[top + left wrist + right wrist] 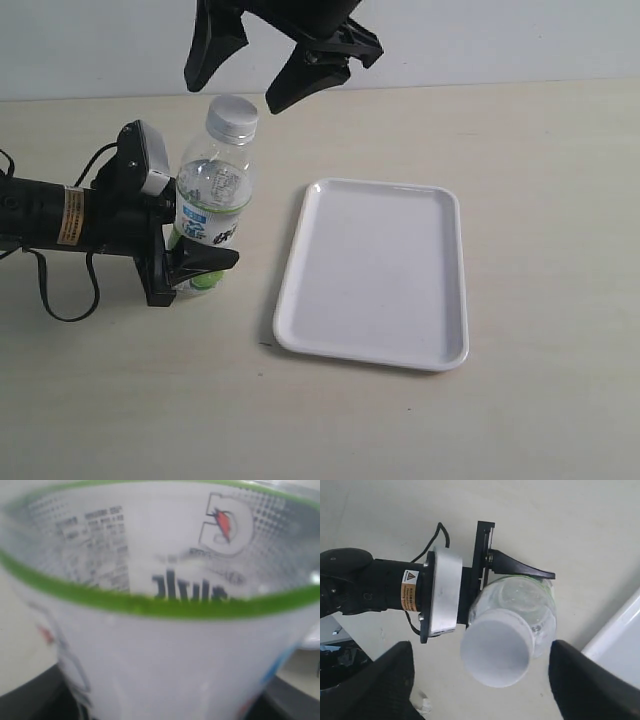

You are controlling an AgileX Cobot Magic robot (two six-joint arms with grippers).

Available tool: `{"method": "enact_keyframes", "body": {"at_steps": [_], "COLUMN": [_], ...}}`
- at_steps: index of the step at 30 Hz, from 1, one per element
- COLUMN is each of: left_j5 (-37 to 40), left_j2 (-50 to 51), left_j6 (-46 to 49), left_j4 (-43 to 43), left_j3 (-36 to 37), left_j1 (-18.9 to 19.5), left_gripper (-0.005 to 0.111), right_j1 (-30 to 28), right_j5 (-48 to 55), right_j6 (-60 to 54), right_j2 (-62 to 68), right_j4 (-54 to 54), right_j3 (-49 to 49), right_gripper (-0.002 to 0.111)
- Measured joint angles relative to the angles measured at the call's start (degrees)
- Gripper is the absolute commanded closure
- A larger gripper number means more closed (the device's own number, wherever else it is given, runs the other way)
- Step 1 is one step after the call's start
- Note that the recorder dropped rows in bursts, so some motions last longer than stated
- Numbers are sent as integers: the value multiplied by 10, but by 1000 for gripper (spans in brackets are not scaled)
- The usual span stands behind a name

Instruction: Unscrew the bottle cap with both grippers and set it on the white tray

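Black fingers (208, 259) of the left gripper (205, 250) squeeze the low part of the bottle (215, 195), at the left of the exterior view. One finger shows in front of the bottle and the other is hidden behind it. The bottle stands up on the tabletop (520, 150).

In the left wrist view the bottle (160, 630) fills almost the whole picture. It is blurry, with a green band and dark letters on it.

At the top of the exterior view, the right gripper (243, 85) hangs over the bottle with its black fingers (290, 85) spread wide. They hold nothing. The bottle cap (234, 113) sits on top of the bottle, just under them and between them.

In the right wrist view the bottle cap (495, 655) is a white circle in the middle, with one dark finger (385, 685) on each side, apart from it.

The white tray (380, 270) lies flat in the middle of the exterior view, to the right of the bottle and not touching it.
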Motion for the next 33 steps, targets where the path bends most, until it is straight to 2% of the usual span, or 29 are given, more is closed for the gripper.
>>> {"method": "enact_keyframes", "body": {"at_steps": [8,11,19,23,28,33], "left_j5": [0,0,0,0,0,0], "left_j2": [0,0,0,0,0,0], "left_j6": [0,0,0,0,0,0], "left_j4": [0,0,0,0,0,0], "left_j3": [0,0,0,0,0,0], "left_j1": [0,0,0,0,0,0], "left_gripper": [107,107,107,107,107,107], "right_j1": [0,0,0,0,0,0], "right_j5": [-9,-10,-3,-3,-2,-1], "right_j6": [1,-2,-18,-39,-94,-235], "right_j2": [32,32,32,32,32,32], "right_j4": [5,8,8,8,8,10], "right_j3": [0,0,0,0,0,0], "right_gripper": [40,47,90,107,108,108]}}
